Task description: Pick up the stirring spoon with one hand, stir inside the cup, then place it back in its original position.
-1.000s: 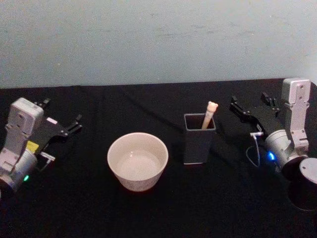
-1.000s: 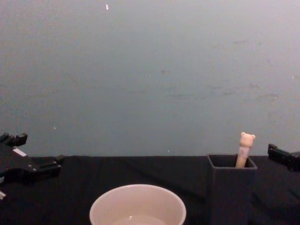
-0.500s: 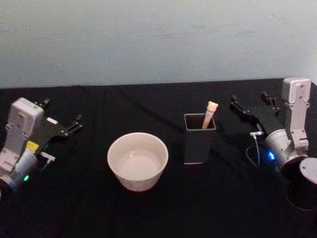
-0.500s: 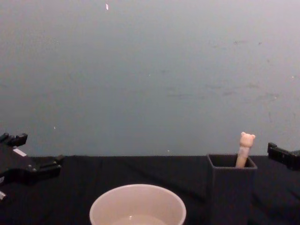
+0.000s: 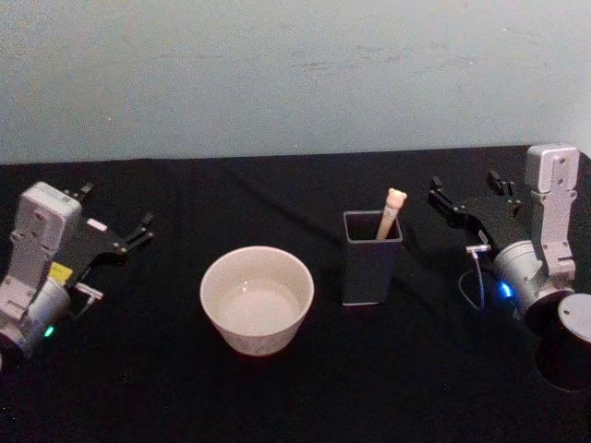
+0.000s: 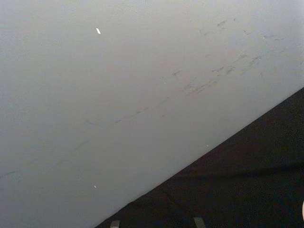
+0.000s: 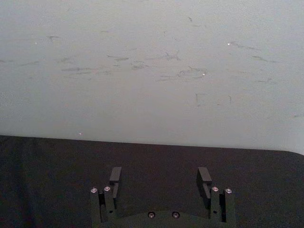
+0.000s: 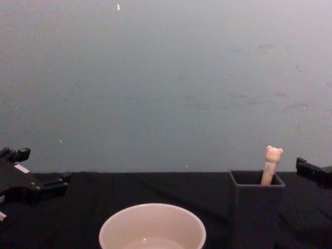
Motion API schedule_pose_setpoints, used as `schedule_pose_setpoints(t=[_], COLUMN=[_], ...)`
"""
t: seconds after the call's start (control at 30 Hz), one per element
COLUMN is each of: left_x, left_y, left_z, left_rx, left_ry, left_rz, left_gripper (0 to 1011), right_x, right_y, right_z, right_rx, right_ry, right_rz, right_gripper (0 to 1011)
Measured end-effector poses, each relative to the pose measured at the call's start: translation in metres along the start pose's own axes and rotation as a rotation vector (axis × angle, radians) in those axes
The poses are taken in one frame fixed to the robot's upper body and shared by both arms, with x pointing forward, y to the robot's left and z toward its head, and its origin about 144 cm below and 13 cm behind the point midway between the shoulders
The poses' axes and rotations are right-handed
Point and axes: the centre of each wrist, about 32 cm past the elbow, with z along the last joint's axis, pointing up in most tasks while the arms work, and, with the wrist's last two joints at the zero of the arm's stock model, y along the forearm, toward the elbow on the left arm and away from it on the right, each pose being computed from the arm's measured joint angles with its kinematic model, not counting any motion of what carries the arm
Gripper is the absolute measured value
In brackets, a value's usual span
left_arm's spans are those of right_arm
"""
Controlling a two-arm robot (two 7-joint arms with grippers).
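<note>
Nothing has shifted: both hands stay apart from the task things. Right hand [image 5: 466, 197] gapes empty beside the holder [image 5: 371, 257] with the stirring spoon [image 5: 391, 211]; left hand [image 5: 115, 217] rests open and empty, left of the cup [image 5: 257, 299].

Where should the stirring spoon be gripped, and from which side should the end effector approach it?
Grip the stirring spoon on its beige handle just below the bear head, coming down from above. The rest stands inside the dark grey holder, leaning against its far right corner. The right end effector, open, is probably better placed than the left end effector.
</note>
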Motion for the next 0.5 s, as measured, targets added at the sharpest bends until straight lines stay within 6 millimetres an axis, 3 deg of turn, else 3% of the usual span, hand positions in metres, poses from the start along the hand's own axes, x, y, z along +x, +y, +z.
schedule_pose_setpoints(t=[0.5], left_x=[0.0], left_y=[0.0], left_z=[0.0], left_rx=[0.0], left_ry=[0.0], left_rz=[0.0], left_gripper=[1001], right_x=[0.0], right_y=[0.0], right_z=[0.0001], right_rx=[0.0], right_ry=[-0.001], right_rz=[0.0], right_gripper=[1002])
